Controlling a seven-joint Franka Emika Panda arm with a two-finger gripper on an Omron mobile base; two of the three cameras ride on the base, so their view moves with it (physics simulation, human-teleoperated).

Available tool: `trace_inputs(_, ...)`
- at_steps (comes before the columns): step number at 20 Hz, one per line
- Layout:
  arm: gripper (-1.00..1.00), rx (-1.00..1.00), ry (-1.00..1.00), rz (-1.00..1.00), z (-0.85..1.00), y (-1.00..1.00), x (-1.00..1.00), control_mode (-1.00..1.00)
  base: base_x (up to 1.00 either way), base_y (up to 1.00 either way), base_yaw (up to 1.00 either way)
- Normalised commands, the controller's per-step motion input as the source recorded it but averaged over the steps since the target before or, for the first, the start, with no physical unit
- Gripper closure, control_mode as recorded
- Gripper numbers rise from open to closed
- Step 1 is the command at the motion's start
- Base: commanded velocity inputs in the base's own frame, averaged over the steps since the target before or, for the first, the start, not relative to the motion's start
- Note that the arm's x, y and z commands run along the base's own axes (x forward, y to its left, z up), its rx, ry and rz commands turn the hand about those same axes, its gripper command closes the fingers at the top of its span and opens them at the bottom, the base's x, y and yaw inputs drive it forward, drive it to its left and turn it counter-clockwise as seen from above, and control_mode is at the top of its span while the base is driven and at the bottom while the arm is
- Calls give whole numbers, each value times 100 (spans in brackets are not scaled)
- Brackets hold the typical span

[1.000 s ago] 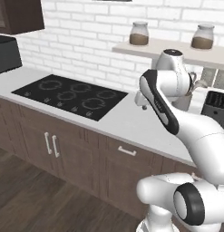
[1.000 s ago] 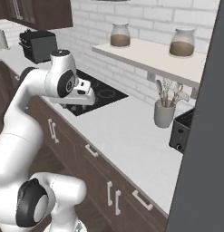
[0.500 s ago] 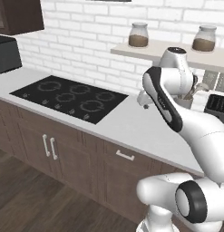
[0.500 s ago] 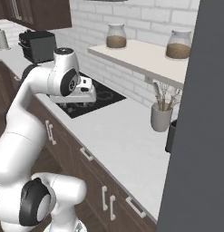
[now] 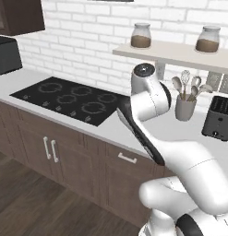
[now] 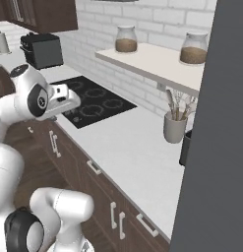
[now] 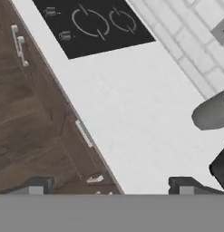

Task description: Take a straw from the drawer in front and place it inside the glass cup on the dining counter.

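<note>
The drawer [image 5: 129,167] is a dark-brown front under the grey-white worktop, shut, with a slim silver bar handle [image 5: 128,158]. It lies below my hand in the right base view, drawer [image 6: 96,178], and runs slantwise in the hand view, drawer [image 7: 70,145]. My gripper [image 7: 111,189] hangs above the worktop's front edge, open, with nothing between its dark fingertips [image 7: 40,185]. The straw is hidden. The glass cup and the dining counter are out of view.
A black hob [image 5: 71,99] is set into the worktop [image 6: 128,147] to the left. A grey utensil holder [image 5: 184,107] and a black toaster [image 5: 218,117] stand at the back right. Two jars sit on a shelf [image 5: 180,54]. A dark panel [image 6: 216,147] blocks the right.
The whole picture has shifted, so the base has moved; the utensil holder and toaster have come further into the left base view. The arm's upper joints turned a little. The jaws stay wide.
</note>
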Motion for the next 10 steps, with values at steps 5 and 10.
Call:
trace_inputs(5,-100,-34,-7,0,-54,47,10,-100,0,0,0)
trace_inputs(10,-100,-31,-1,0,-69,33,13,-100,0,0,0)
